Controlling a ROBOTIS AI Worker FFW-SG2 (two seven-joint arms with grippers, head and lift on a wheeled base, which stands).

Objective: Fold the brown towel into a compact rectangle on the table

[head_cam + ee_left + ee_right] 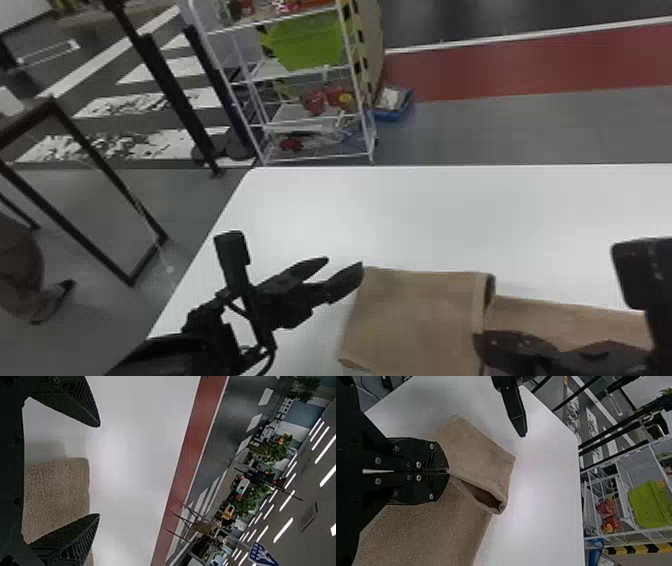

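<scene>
Table (425, 215): before the rack (356, 85)
Rack: behind the table's left part, bin (307, 42) on its shelf
Towel (410, 320): on the table
Left gripper (345, 263): left of the towel
Right gripper (477, 341): at the fold's right edge

Brown, finely textured cloth towel (415, 315), partly folded, lies on the white desk (400, 215); its left end doubles over toward the right, the flap's edge gaping, and the remainder extends rightward.
</scene>
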